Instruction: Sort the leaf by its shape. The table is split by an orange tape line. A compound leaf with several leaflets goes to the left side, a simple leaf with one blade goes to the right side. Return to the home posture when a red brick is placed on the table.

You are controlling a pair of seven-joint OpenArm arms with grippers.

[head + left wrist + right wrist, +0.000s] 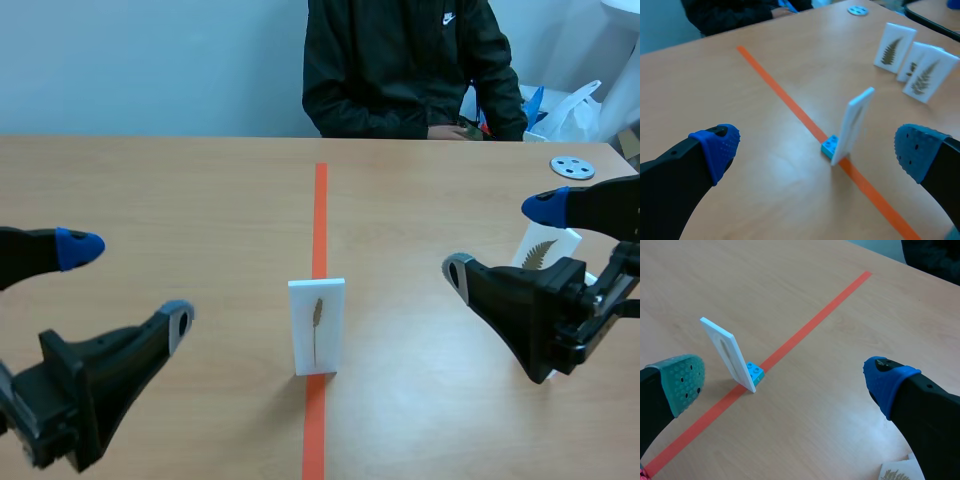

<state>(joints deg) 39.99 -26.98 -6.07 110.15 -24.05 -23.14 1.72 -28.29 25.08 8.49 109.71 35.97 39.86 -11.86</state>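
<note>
**A:** Where does the leaf card sit?

**B:** The leaf card (317, 325) stands on end right on the orange tape line (320, 200), mid-table. Its printed face is toward the robot, and it leans slightly on a small blue block (829, 146) behind its foot.

**A:** Which kind of leaf?

**B:** One slim blade on a stalk, as far as I can make out. I'd judge it simple, so it's bound for the right side.

**A:** And the grippers?

**B:** The left gripper (130, 285) and right gripper (500, 240) hover on either side of the card. Both have their fingers spread wide, with nothing between them. They look about equally near, but the right arm's side is the goal, so I'd favour it.

**A:** What does the grasp turn on?

**B:** The card's long axis is vertical and its thin edges face the two arms, so the fingers must close across the thin slab without tipping it.

**A:** What else is around?

**B:** Three fern cards (925, 75) stand near the right gripper. A grey disc (572, 167) lies beyond them, and a person (400, 60) sits across the table.
</note>
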